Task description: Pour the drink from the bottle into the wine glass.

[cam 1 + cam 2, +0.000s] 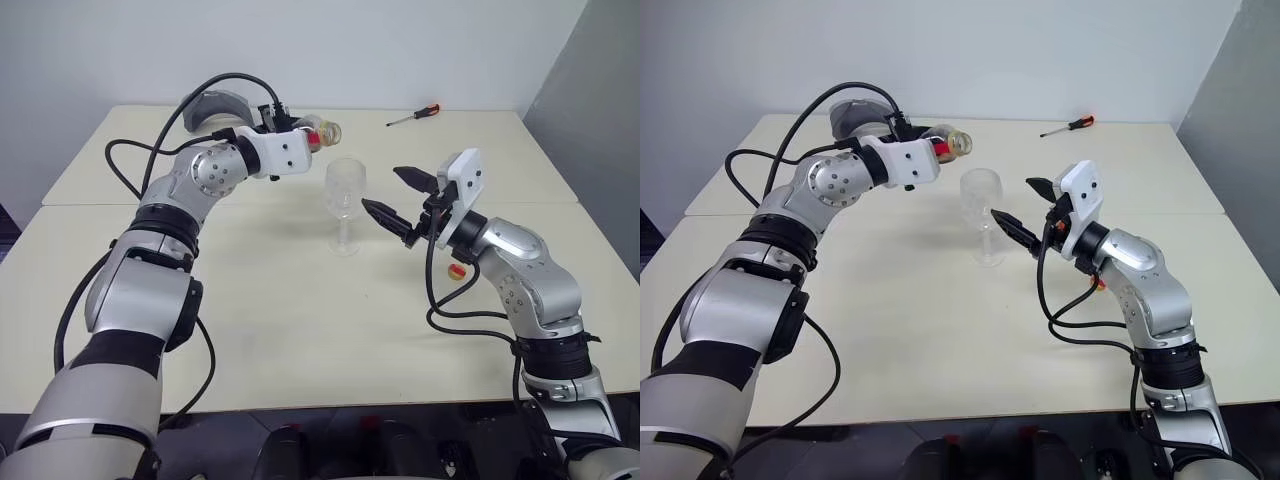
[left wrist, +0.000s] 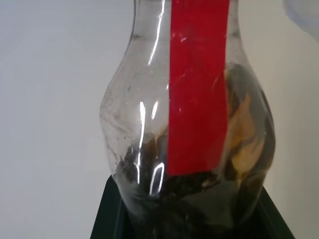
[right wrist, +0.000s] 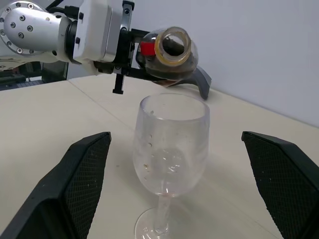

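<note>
The wine glass (image 1: pixel 345 190) stands upright near the middle of the table (image 1: pixel 300 330), and its bowl looks empty apart from a few droplets. My left gripper (image 1: pixel 308 135) is shut on the bottle (image 1: pixel 324 130), which lies roughly level. Its open mouth (image 3: pixel 172 46) is a little above and beyond the glass rim. A red label strip (image 2: pixel 199 84) runs along the bottle, and the dark drink (image 2: pixel 199 186) sits low in its body. On the other side of the glass my right gripper (image 1: pixel 380 187) is open; its fingers (image 3: pixel 75 184) flank the glass (image 3: pixel 172 144) without touching it.
A red-handled screwdriver (image 1: pixel 413 115) lies near the table's far edge. A small red and yellow object (image 1: pixel 456 271) sits on the table under my right forearm. Black cables hang from both arms. A seam crosses the tabletop behind the glass.
</note>
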`<state>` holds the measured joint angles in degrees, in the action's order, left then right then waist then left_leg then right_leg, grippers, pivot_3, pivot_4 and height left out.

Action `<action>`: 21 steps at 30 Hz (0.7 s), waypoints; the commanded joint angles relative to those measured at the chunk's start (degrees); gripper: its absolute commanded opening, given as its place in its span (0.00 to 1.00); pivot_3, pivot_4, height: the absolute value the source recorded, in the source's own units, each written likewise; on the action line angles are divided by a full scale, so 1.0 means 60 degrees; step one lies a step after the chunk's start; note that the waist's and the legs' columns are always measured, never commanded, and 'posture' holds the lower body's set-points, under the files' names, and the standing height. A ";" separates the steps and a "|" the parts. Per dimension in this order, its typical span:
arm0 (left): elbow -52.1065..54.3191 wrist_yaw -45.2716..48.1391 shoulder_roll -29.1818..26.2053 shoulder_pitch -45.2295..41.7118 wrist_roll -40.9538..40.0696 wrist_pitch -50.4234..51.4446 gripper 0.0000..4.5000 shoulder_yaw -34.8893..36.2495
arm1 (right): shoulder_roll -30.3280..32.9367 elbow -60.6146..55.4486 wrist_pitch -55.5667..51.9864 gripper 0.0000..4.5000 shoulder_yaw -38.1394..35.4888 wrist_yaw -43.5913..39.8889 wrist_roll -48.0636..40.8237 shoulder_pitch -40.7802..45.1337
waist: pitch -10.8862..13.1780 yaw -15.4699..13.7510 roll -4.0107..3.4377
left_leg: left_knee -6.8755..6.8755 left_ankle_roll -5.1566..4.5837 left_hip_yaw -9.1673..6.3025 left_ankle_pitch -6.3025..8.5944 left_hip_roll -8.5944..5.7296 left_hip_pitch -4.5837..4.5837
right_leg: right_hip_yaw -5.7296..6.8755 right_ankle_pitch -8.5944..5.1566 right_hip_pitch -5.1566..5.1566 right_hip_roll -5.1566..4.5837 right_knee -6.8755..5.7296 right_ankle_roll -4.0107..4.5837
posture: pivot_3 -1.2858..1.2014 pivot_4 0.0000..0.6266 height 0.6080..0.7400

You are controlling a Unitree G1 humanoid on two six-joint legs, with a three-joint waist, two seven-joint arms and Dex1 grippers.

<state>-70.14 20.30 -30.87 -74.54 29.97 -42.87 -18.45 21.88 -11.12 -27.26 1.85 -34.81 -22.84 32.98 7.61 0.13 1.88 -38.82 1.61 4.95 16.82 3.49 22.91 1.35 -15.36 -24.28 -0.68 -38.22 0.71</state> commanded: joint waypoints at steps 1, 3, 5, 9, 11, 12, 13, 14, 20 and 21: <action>0.0152 -0.0423 -0.0233 -0.0534 0.0199 -0.0325 0.23 -0.0127 | -0.0018 -0.0231 0.0280 1.00 -0.0224 0.0021 -0.0018 0.0087 | 0.0000 0.0000 0.0000 | -0.0001 0.0000 0.0001 0.0000 0.0000 0.0000 | -0.0002 0.0000 0.0000 0.0000 0.0000 0.0000 | 0.52 0.24 1.00; 0.0133 -0.0532 -0.0266 -0.0578 0.0321 -0.0404 0.23 -0.0241 | -0.0015 -0.0219 0.0279 1.00 -0.0235 0.0023 -0.0013 0.0097 | 0.0000 -0.0001 0.0000 | -0.0002 0.0000 0.0001 0.0000 -0.0001 0.0000 | -0.0002 0.0000 0.0000 0.0000 -0.0002 0.0000 | 0.52 0.24 1.00; 0.0105 -0.0621 -0.0289 -0.0624 0.0420 -0.0446 0.23 -0.0310 | -0.0014 -0.0211 0.0280 1.00 -0.0248 0.0028 -0.0014 0.0106 | 0.0000 -0.0001 0.0000 | -0.0002 0.0000 0.0002 0.0000 0.0000 0.0000 | -0.0002 0.0000 0.0000 0.0000 -0.0002 0.0000 | 0.52 0.24 1.00; 0.0078 -0.0861 -0.0357 -0.0736 0.0635 -0.0553 0.23 -0.0488 | -0.0022 -0.0137 0.0319 1.00 -0.0247 0.0030 0.0016 0.0133 | 0.0000 -0.0001 0.0000 | -0.0002 0.0000 0.0002 0.0000 -0.0001 -0.0001 | 0.0000 0.0000 0.0000 0.0000 -0.0005 0.0000 | 0.52 0.24 1.00; 0.0072 -0.0984 -0.0395 -0.0786 0.0782 -0.0636 0.23 -0.0592 | -0.0030 -0.0120 0.0358 1.00 -0.0235 0.0030 0.0035 0.0099 | 0.0000 -0.0001 0.0000 | -0.0003 0.0000 0.0003 0.0000 -0.0001 -0.0001 | 0.0000 0.0000 -0.0003 0.0000 -0.0010 0.0000 | 0.52 0.24 1.00; 0.0056 -0.1044 -0.0409 -0.0803 0.0824 -0.0659 0.23 -0.0628 | -0.0042 -0.0108 0.0375 1.00 -0.0227 0.0038 0.0042 0.0089 | 0.0000 -0.0001 0.0000 | -0.0003 0.0000 0.0004 0.0000 -0.0002 -0.0002 | -0.0003 0.0000 -0.0004 0.0000 -0.0015 0.0000 | 0.52 0.24 1.00; 0.0036 -0.1091 -0.0418 -0.0821 0.0860 -0.0675 0.23 -0.0652 | -0.0056 -0.0098 0.0388 1.00 -0.0218 0.0045 0.0047 0.0086 | 0.0000 0.0000 0.0000 | -0.0003 0.0000 0.0004 0.0000 -0.0001 -0.0002 | -0.0003 0.0000 -0.0005 0.0000 -0.0021 0.0000 | 0.52 0.24 1.00; 0.0023 -0.1124 -0.0426 -0.0833 0.0887 -0.0690 0.23 -0.0666 | -0.0068 -0.0103 0.0389 1.00 -0.0213 0.0052 0.0046 0.0080 | 0.0000 0.0000 0.0000 | -0.0005 0.0000 0.0004 0.0000 -0.0001 -0.0002 | -0.0003 -0.0001 -0.0006 0.0000 -0.0055 -0.0001 | 0.52 0.24 1.00; -0.0013 -0.1331 -0.0515 -0.0876 0.1120 -0.0808 0.23 -0.0808 | -0.0106 -0.0106 0.0417 1.00 -0.0183 0.0050 0.0079 0.0050 | 0.0000 0.0001 0.0000 | -0.0009 0.0000 0.0009 0.0000 -0.0002 -0.0002 | -0.0011 -0.0004 -0.0017 0.0000 -0.0070 -0.0005 | 0.52 0.24 1.00; -0.0026 -0.1357 -0.0526 -0.0888 0.1143 -0.0806 0.23 -0.0818 | -0.0122 -0.0115 0.0415 1.00 -0.0170 0.0055 0.0082 0.0046 | 0.0000 0.0001 0.0000 | -0.0009 0.0000 0.0010 0.0000 -0.0002 -0.0003 | -0.0013 -0.0005 -0.0018 0.0000 -0.0071 -0.0005 | 0.52 0.24 1.00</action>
<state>-70.84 13.78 -32.81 -76.96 37.15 -46.88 -23.72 21.38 -10.83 -26.55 1.80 -34.75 -22.51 32.93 7.61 0.13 1.88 -38.87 1.62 5.02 16.82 3.48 22.89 1.26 -15.39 -24.39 -0.68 -38.68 0.68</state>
